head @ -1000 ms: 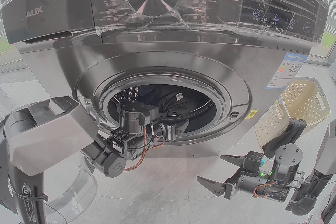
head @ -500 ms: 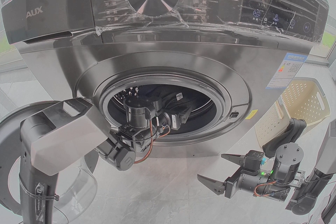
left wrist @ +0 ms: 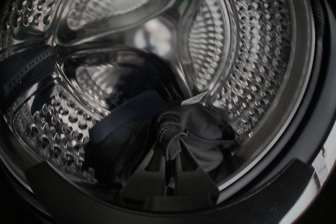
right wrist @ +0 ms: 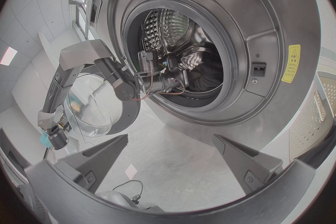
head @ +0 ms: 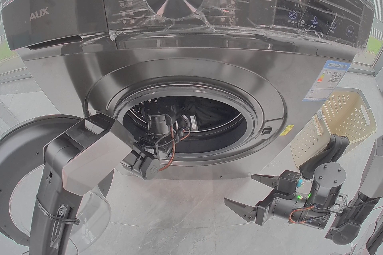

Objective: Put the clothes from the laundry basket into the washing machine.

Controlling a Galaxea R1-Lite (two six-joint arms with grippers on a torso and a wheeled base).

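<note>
**Two grippers: one spread over the floor, one clenched in the drum**

Nearest, on the right, the right gripper (head: 239, 190) hovers above the pale floor with its fingers spread wide and nothing between them. Just behind it, a dark cloth (head: 331, 152) hangs over the rim of the cream laundry basket (head: 351, 116), which stands right of the washing machine (head: 191, 64). The round door (head: 24, 156) is swung open at the left. The machine's front carries a blue-and-white sticker (head: 333, 78) and a small yellow warning label (head: 286, 130); its print is too small to read. Farther in, past the opening, the left gripper (left wrist: 171, 156) is clenched on a bunched dark garment (left wrist: 199, 130) with a white tag (left wrist: 193, 99), low in the perforated drum (left wrist: 259, 42).
</note>
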